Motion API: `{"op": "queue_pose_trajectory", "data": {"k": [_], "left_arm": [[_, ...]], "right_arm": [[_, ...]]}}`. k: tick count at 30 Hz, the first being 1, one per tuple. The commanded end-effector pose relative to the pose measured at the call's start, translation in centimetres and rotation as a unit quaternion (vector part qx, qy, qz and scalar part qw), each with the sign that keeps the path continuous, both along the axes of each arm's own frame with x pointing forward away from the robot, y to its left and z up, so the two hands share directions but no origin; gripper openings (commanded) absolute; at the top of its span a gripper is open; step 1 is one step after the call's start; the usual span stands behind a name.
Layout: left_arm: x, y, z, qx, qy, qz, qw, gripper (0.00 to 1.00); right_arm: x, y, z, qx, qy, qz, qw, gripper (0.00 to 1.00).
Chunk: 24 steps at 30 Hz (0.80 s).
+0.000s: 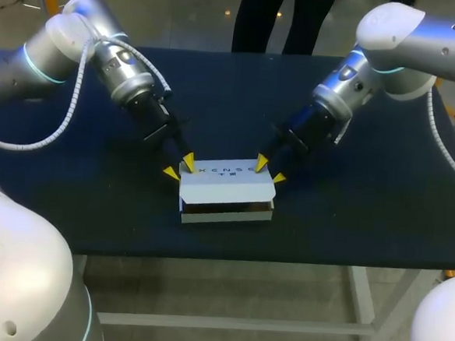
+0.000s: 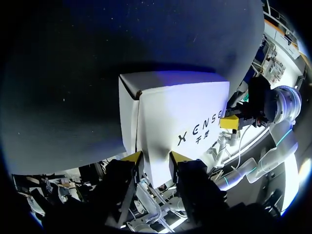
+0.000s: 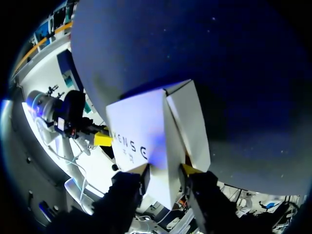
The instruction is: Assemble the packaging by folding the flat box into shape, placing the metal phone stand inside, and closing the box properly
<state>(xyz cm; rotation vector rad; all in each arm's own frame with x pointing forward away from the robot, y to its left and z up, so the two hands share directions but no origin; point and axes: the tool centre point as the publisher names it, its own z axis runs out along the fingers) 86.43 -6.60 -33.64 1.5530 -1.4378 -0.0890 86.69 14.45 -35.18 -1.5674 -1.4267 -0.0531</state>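
Head view. Dark blue table (image 1: 349, 218), seen from above. Near its front middle, white box (image 1: 226, 188), folded into shape, lying flat, print on top. Dark slit under the lid along the near side. At the box's far left corner, left gripper (image 1: 179, 167); at the far right corner, right gripper (image 1: 270, 170).

Left wrist view. Left gripper (image 2: 156, 158) clamped on the nearest end of the box (image 2: 180, 112), one yellow tip pressed to each side. At the far end, one tip of the right gripper (image 2: 229, 122). Table (image 2: 97, 73) beneath.

Right wrist view. Right gripper (image 3: 165, 170) pinched on its own end of the box (image 3: 141, 126), tips against both sides. Left gripper (image 3: 103, 139) at the opposite end.
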Motion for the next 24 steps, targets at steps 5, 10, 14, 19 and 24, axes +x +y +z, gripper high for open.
{"op": "queue_pose_trajectory", "data": {"k": [5, 10, 14, 19, 24], "left_arm": [[-0.5, 0.5, 0.7, 0.006, -0.017, 0.001, 1.0, 0.4], [-0.7, 1.0, 1.1, 0.008, -0.033, 0.002, 0.999, 0.42], [-0.7, 1.3, 1.5, 0.007, -0.047, 0.002, 0.999, 0.45], [-0.6, 1.6, 1.8, 0.002, -0.071, 0.002, 0.997, 0.49], [-0.3, 1.7, 2.1, 0.006, -0.106, 0.0, 0.994, 0.78]], "right_arm": [[0.3, 0.3, -0.4, -0.002, 0.0, 0.004, 1.0, 0.45], [0.4, 0.4, -0.5, -0.003, 0.0, 0.005, 1.0, 0.45], [0.5, 0.4, -0.5, -0.004, 0.0, 0.004, 1.0, 0.45], [0.6, 0.4, -0.6, -0.003, 0.001, 0.002, 1.0, 0.44], [0.6, 0.4, -0.6, -0.003, 0.001, 0.002, 1.0, 0.44]]}}
